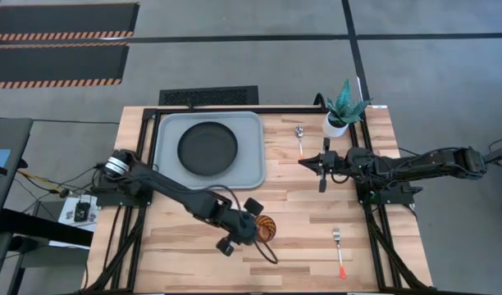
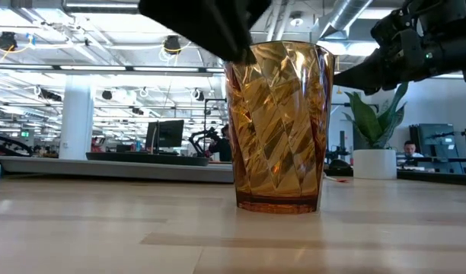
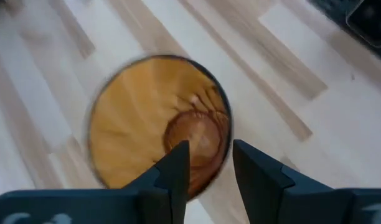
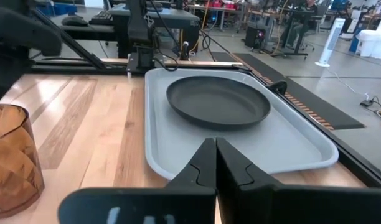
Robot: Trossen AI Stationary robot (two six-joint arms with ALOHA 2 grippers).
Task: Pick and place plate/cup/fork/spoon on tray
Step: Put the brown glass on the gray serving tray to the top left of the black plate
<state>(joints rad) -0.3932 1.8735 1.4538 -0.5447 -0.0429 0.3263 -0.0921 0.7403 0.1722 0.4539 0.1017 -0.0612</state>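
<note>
Well off the tray (image 1: 253, 168), which already holds the plate (image 1: 207, 148), the left gripper (image 3: 209, 163) hangs fingers parted over the upright cup (image 1: 265, 227), apparently needing to close on its rim.

Left arm stretched toward 4 o'clock, left tool (image 3: 209, 171) pointing down, fingers (image 3: 178, 168) slightly parted. Right arm reaching toward 9 o'clock, right tool (image 4: 215, 163) level, fingers pressed together.

Amber swirl-ribbed cup (image 2: 279, 125), matte black plate (image 1: 207, 148) on a grey-blue tray (image 1: 253, 170) (dark fingers (image 3: 178, 171)).
</note>
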